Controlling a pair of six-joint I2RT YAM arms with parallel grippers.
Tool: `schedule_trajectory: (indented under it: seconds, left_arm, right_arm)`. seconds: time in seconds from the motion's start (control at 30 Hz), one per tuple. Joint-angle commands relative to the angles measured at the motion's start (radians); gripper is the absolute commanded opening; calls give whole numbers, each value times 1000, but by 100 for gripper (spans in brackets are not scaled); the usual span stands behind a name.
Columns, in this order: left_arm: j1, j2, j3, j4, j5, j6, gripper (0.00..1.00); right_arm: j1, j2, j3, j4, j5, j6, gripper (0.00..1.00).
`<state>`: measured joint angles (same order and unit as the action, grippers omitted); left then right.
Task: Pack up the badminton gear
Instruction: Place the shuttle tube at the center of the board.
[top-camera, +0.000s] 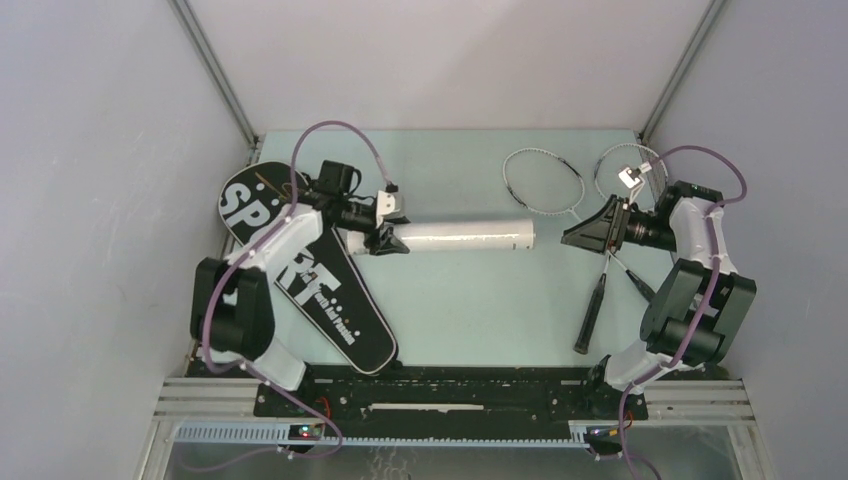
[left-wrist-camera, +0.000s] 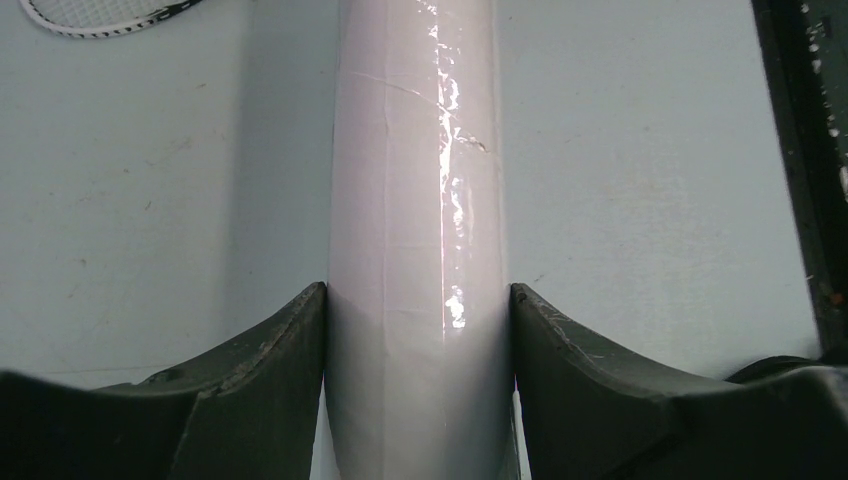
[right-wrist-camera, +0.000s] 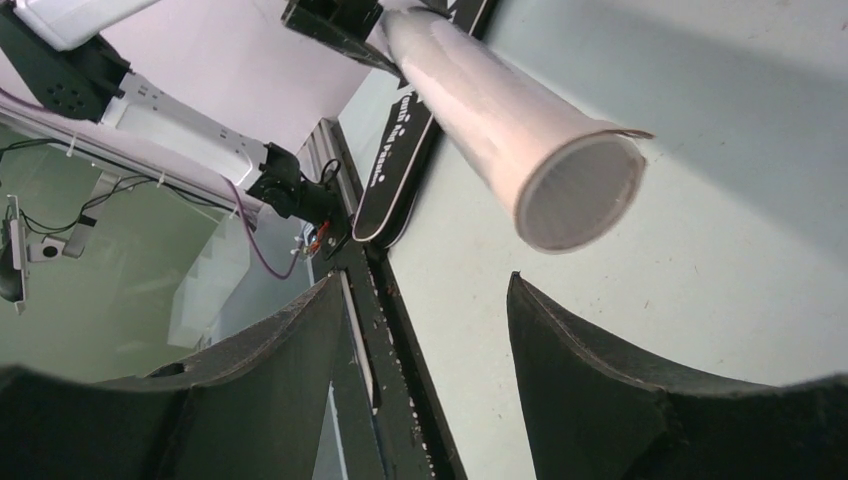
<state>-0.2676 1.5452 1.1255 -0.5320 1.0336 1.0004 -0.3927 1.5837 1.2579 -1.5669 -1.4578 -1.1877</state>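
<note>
Badminton bag (top-camera: 300, 270) lies flat left of the tube (top-camera: 465, 236). The left gripper (top-camera: 393, 232) clamps the tube, seemingly aiming its mouth at the right gripper (top-camera: 590, 232), which is spread and empty. Racquets (top-camera: 592, 318) lie beyond that mouth.

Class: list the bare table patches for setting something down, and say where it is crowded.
Free: far strip behind the tube, between the left gripper and the racquet heads; near middle between bag and racquet handle. Crowded: right side, under the right gripper.

Racquet head (left-wrist-camera: 100, 12) cut off at top edge.
</note>
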Motion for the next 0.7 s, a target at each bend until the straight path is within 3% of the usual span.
schedule_trajectory:
  seconds: [0.0,0.23,0.53,0.67]
  left_arm:
    - [4,117,193,-221,10,250,26]
    - [-4,282,356,-420,-31,459,28]
    - [-48,437,547,-633,-140,676,33]
    - [-49,517,644,-719,-135,759,33]
  right_arm:
    - [-8,-29,32,-28,6,-11,70]
    - [-13,-40,8,2,20,18,69]
    - [-12,-125,-93,308,93,293,69]
    - [-9,-130,-113,329,107,307,69]
